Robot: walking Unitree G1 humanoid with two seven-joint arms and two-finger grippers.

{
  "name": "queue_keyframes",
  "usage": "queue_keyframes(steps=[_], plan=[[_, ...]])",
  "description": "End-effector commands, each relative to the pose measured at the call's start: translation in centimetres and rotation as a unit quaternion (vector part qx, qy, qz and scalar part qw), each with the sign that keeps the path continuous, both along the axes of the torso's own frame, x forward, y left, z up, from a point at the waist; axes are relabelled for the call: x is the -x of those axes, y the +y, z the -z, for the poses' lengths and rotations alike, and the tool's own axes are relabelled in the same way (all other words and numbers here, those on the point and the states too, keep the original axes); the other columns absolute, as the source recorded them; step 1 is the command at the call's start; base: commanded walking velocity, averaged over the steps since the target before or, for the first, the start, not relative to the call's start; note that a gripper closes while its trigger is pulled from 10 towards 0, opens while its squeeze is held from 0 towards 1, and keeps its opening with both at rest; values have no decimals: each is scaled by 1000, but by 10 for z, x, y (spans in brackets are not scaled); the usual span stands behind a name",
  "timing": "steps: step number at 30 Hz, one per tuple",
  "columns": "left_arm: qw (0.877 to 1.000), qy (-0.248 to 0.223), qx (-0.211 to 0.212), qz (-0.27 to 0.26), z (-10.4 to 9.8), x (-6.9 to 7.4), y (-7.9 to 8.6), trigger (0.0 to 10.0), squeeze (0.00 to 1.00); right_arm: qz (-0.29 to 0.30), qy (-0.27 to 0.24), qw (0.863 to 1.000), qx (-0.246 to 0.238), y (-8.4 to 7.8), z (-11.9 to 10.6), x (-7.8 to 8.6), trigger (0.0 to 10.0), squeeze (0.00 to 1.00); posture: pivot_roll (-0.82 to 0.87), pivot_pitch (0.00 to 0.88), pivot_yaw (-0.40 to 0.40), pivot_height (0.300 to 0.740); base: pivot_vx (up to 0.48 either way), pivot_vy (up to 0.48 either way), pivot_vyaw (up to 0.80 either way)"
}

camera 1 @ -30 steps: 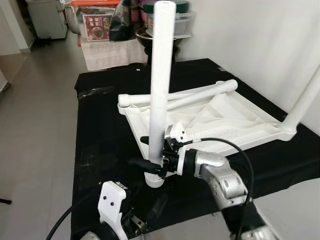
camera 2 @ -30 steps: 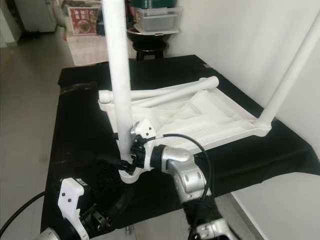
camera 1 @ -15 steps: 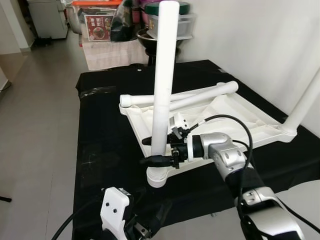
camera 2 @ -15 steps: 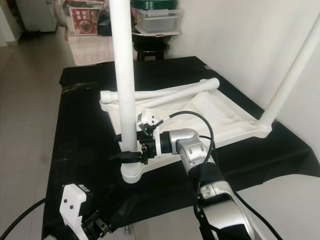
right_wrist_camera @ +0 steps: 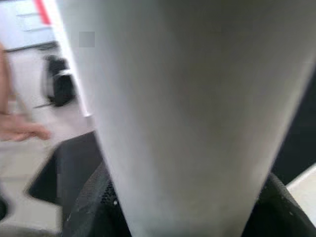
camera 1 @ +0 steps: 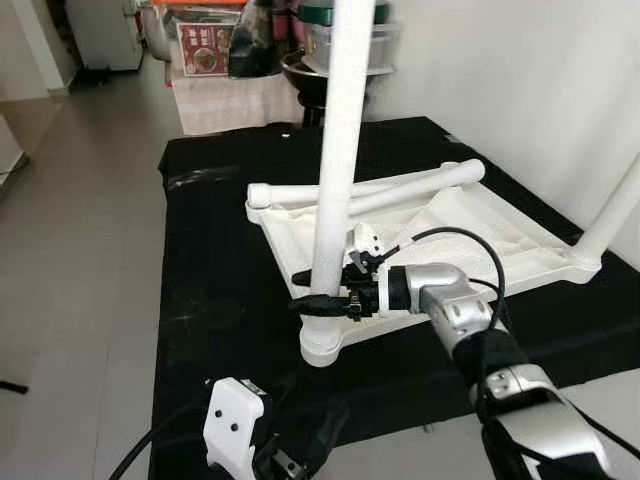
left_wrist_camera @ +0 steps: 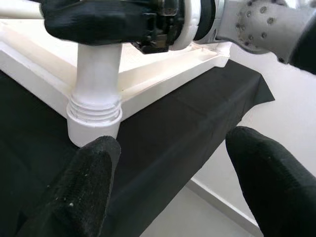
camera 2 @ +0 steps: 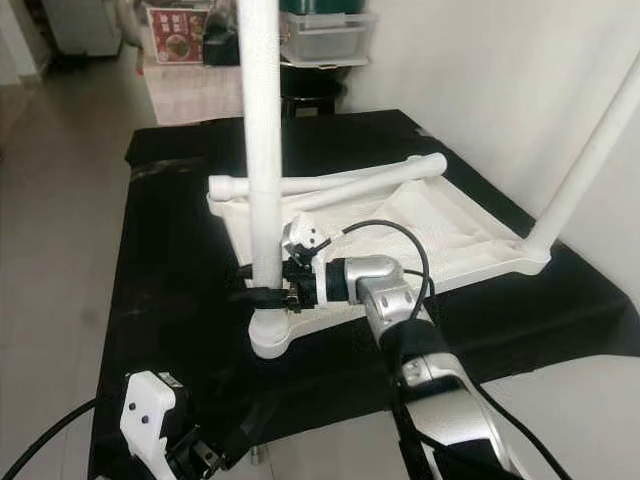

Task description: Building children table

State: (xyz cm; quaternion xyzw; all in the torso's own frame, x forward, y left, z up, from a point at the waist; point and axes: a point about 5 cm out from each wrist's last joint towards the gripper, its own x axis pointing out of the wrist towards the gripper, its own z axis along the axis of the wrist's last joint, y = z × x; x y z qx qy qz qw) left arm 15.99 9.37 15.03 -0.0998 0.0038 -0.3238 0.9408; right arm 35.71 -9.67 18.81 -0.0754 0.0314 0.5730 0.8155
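Item: table leg (camera 1: 335, 160), upright, foot in corner socket (camera 1: 322, 348) of upturned tabletop (camera 1: 480, 235) on black cloth (camera 1: 200, 290).
R gripper (camera 1: 312, 292): fingers clamped round leg just above socket.
L gripper (left_wrist_camera: 168, 163): spread wide, empty, below and beside socket.
You: keep leg plumb, twist w/ steady downward pressure; don't cross-thread.

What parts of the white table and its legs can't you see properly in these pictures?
- Top of the upright white plastic leg: cut off by the upper edge in both eye views.
- Far right white leg: its top runs off the right edge.
- Right gripper fingertips: partly hidden behind the upright leg.
- Right wrist view: blurred, the leg too close.
- Upturned white plastic tabletop: its far corner sockets hide under two loose white legs.
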Motion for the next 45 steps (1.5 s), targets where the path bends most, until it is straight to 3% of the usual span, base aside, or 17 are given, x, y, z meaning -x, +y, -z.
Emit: queue_keyframes(steps=[1, 2, 3, 4, 5, 10, 11, 13, 14, 16, 17, 18, 20, 25, 26, 30, 45], plan=[[1000, 6, 0, -3, 1, 2, 0, 10000, 0, 225, -11, 974, 13, -21, 16, -4, 0, 0, 18, 131, -74, 740, 0, 0, 0], [1000, 6, 0, -3, 1, 2, 0, 10000, 0, 225, -11, 974, 13, -21, 16, -4, 0, 0, 18, 131, -74, 740, 0, 0, 0], [1000, 5, 1, -3, 0, 2, 1, 10000, 0, 324, -9, 946, -12, -15, 22, 18, 0, 0, 18, 139, -71, 740, 0, 0, 0], [1000, 5, 1, -3, 0, 2, 1, 10000, 0, 324, -9, 946, -12, -15, 22, 18, 0, 0, 18, 139, -71, 740, 0, 0, 0], [1000, 5, 2, -4, 0, 2, 2, 10000, 0, 390, -1, 920, -33, -16, 24, 36, 0, 0, 12, 142, -62, 740, 0, 0, 0], [1000, 6, 3, 0, 1, -1, 2, 10000, 0, 377, 5, 925, -36, 4, 30, 53, 0, 0, -4, 120, -50, 740, 0, 0, 0], [1000, 6, 3, 3, 2, -2, 1, 10000, 0, 358, 4, 933, -27, 11, 33, 50, 2392, 0, 8, 108, -72, 740, 0, 0, 0], [1000, 6, 3, 3, 2, -2, 1, 10000, 0, 358, 4, 933, -27, 11, 33, 50, 2392, 0, 8, 108, -72, 740, 0, 0, 0], [1000, 5, 4, 3, 2, -4, 0, 10000, 0, 339, 8, 941, -20, 17, 35, 47, 6902, 0, 7, 104, -74, 740, 0, 0, 0], [1000, 5, 4, 3, 2, -4, 0, 10000, 0, 339, 8, 941, -20, 17, 35, 47, 6902, 0, 7, 104, -74, 740, 0, 0, 0], [1000, 3, 5, -2, 2, -4, 0, 10000, 0, 307, 17, 951, -28, 25, 32, 47, 10000, 0, 13, 100, -79, 740, 0, 0, 0], [1000, 1, 6, -8, 2, -5, 0, 10000, 0, 266, 30, 962, -52, 34, 24, 49, 10000, 1000, 19, 96, -83, 740, 0, 0, 0], [1000, 1, 6, -8, 2, -5, 0, 10000, 0, 266, 30, 962, -52, 34, 24, 49, 10000, 1000, 19, 96, -83, 740, 0, 0, 0], [1000, 1, 7, -11, 2, -4, -1, 10000, 0, 102, -1, 990, -99, 46, -15, 49, 10000, 980, 22, 92, -80, 740, 0, 0, 0], [1000, 1, 7, -8, 2, -3, -2, 10000, 0, 36, -34, 996, -79, 43, -24, 45, 10000, 0, 30, 102, -76, 740, 0, 0, 0], [1000, 2, 8, -5, 0, 0, -2, 10000, 0, -68, -77, 995, -14, 32, -35, 32, 10000, 0, 45, 123, -76, 740, 0, 0, 0], [1000, 0, -5, -14, -4, 10, -2, 10000, 0, -136, -47, 990, 1, 20, -49, 13, 10000, 0, 87, 167, -79, 740, 0, 0, 0]])
